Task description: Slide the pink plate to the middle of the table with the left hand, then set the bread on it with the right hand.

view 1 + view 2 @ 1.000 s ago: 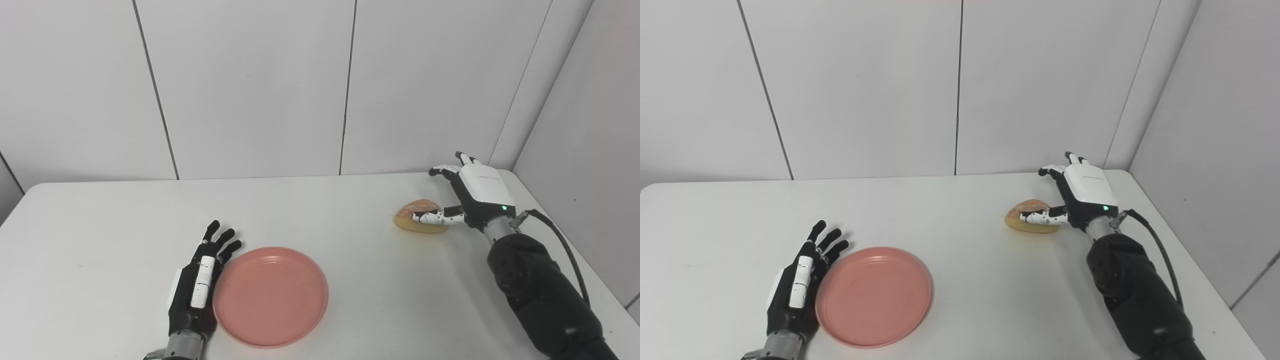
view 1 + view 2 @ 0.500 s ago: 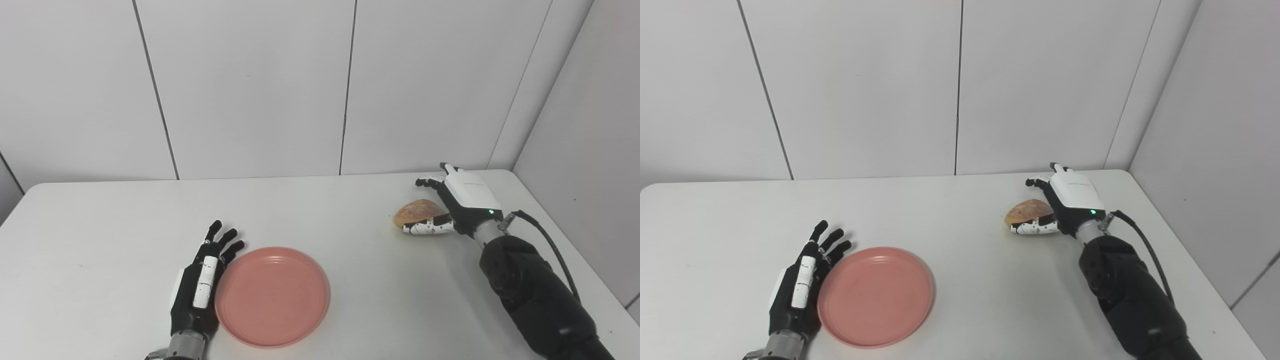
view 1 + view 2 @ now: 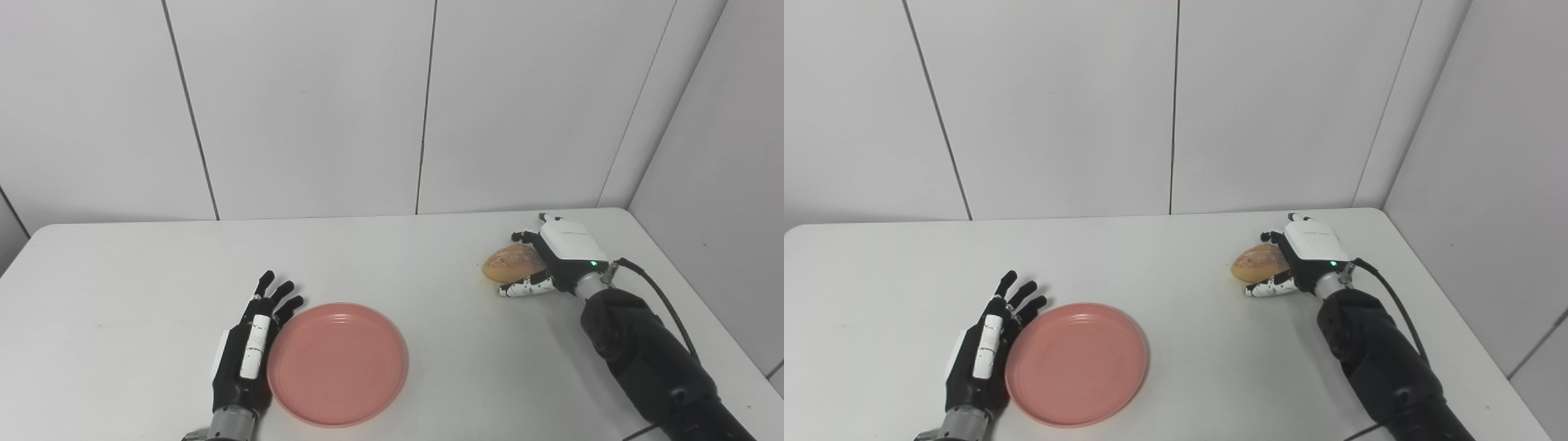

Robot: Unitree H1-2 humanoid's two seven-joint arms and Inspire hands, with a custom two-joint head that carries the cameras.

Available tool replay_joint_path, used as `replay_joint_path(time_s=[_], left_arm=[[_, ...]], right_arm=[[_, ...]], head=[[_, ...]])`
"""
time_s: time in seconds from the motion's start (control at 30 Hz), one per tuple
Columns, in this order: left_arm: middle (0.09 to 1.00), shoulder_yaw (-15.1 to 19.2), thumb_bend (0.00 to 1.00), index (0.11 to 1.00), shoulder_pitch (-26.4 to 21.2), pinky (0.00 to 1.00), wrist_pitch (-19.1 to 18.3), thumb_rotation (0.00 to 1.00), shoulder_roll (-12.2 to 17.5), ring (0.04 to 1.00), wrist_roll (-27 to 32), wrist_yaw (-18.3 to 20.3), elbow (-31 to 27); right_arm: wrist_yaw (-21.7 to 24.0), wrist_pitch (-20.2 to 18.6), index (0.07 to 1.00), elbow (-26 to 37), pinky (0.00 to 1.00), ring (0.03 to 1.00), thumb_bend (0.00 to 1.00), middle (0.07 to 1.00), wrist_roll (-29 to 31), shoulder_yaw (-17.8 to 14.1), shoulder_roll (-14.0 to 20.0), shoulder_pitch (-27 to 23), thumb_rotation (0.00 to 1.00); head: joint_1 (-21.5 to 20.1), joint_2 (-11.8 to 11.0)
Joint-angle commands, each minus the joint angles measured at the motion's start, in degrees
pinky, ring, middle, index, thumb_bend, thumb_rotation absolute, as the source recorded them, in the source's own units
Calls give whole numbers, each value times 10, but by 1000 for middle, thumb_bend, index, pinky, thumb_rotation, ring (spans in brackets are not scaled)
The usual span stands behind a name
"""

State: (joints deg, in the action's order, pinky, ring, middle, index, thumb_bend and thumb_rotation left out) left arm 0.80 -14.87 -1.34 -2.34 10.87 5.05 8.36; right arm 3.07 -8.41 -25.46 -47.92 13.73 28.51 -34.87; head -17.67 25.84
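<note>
While the left eye view looks down on the white table [image 3: 122,294], the pink plate [image 3: 337,362] lies flat near the front edge, a bit left of the middle. The left hand [image 3: 248,349] lies right beside it, on the plate's left side. Its side touches the plate's rim. Its black fingers [image 3: 278,293] are straight and spread a little, pointing away toward the wall, and it holds nothing. Far off on the right side of the table sits the bread [image 3: 513,263], a brown roll. The right hand [image 3: 554,260] is wrapped around it from the right. The thumb [image 3: 522,288] lies in front of the roll and the other fingers curl over the back of it. The roll sits between them, but I cannot tell if the hand is squeezing it tight yet. The bread looks like it is on the table. The bread and the plate are well apart.

From the right eye view, the plate [image 3: 1077,362] has the left hand [image 3: 981,361] against its left rim, fingers out flat. The bread [image 3: 1258,262] sits just left of the right hand [image 3: 1301,257], with the thumb under its near side and the white back of the hand facing up. A black cable [image 3: 1387,294] runs from the wrist down along the dark arm [image 3: 1381,361].
</note>
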Motion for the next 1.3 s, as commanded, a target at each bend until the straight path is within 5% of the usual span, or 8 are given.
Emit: replay_joint_path(time_s=[0.0, 0.43, 0.57, 0.67, 0.73, 0.8, 1.03, 1.27], left_arm=[[881, -6, 865, 931, 10, 928, -15, 807, -6, 823, -6, -2, -2], [882, -4, 872, 926, 9, 932, -19, 804, -9, 816, -6, -2, -3], [876, -2, 865, 924, 10, 927, -22, 801, -9, 814, -6, -4, -6], [878, -2, 863, 919, 10, 930, -27, 801, -9, 815, -5, -3, -9], [880, -2, 865, 919, 10, 932, -27, 801, -9, 818, -6, -3, -8], [878, -2, 866, 917, 10, 929, -27, 800, -9, 814, -6, -2, -7], [876, -1, 872, 920, 10, 913, -30, 794, -10, 809, -7, -4, -8], [877, -2, 867, 920, 11, 923, -31, 795, -10, 815, -6, -3, -10]], right_arm=[[-26, 10, 767, -1, 1000, 995, 1000, 784, -6, 2, 17, -35, 493], [-45, 14, 761, -18, 1000, 996, 1000, 776, -3, 20, 22, -42, 469], [-57, 10, 727, -12, 1000, 901, 990, 688, 0, 15, 19, -36, 389], [-85, 7, 645, -9, 1000, 775, 921, 569, 23, -8, 6, -29, 233], [-99, 7, 561, -12, 1000, 715, 629, 482, 34, -18, 1, -26, 66], [-112, 10, 512, -16, 995, 681, 547, 469, 35, -20, 0, -25, 13], [-114, 6, 478, -13, 886, 634, 532, 488, 34, -14, 6, -23, 3], [-91, -7, 465, -3, 914, 677, 531, 502, 38, -14, 7, -21, 2]], head=[[2, 0], [2, 1], [3, 3], [1, 4], [1, 4], [1, 5], [1, 6], [2, 7]])
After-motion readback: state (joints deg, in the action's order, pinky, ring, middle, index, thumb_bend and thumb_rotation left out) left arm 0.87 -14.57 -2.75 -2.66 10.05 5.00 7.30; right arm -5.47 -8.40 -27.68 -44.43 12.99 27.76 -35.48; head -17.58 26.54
